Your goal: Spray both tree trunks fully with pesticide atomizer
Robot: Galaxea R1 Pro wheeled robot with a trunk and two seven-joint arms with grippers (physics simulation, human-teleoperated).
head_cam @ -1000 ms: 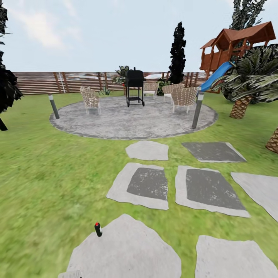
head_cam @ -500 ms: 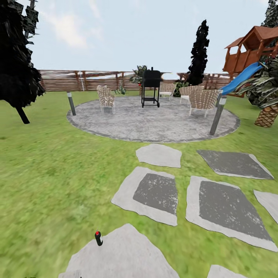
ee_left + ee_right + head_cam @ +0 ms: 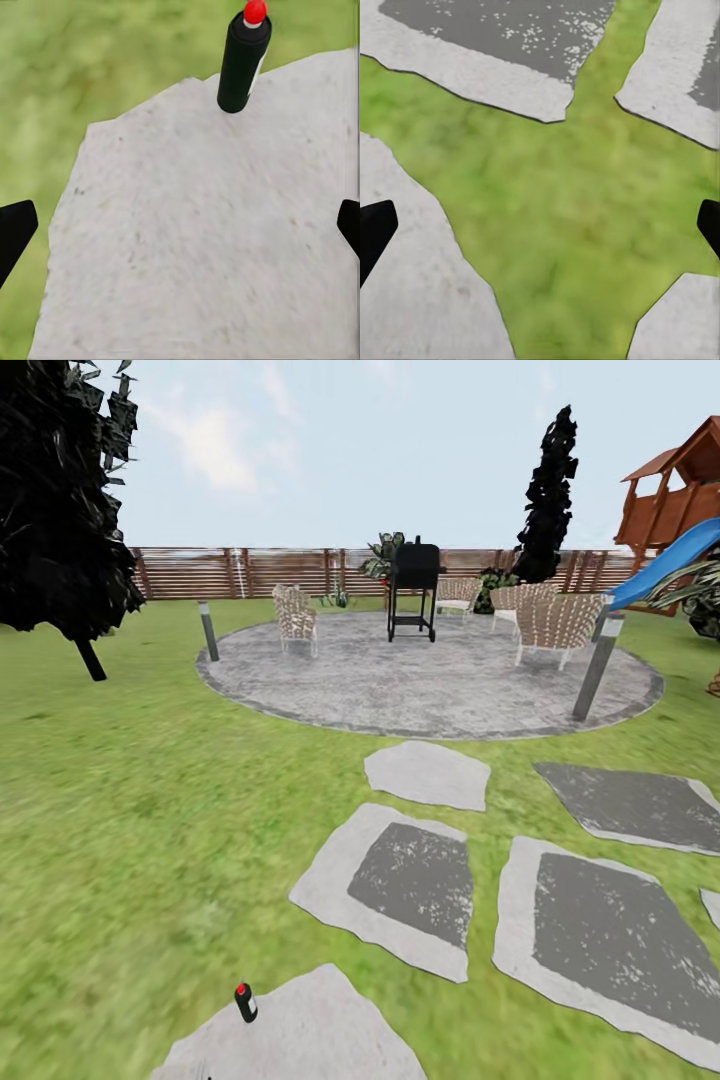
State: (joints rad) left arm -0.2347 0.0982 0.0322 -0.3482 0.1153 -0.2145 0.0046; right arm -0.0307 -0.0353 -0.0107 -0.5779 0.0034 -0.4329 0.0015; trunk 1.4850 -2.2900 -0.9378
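One spray can upright at the near paving slab's edge, beside grass.
Likely light, rigid, smooth and easy to tip: best gripped mid-body, below the red cap. Left gripper and right gripper spread wide, empty. Versus earlier: view swung left, can lower in frame.

Round grey stone patio far centre — black grill on it, wicker chairs around, two short bollard lights at its edge. Grey stepping slabs nearer. Dark conifer far left, blue slide beside wooden playhouse.
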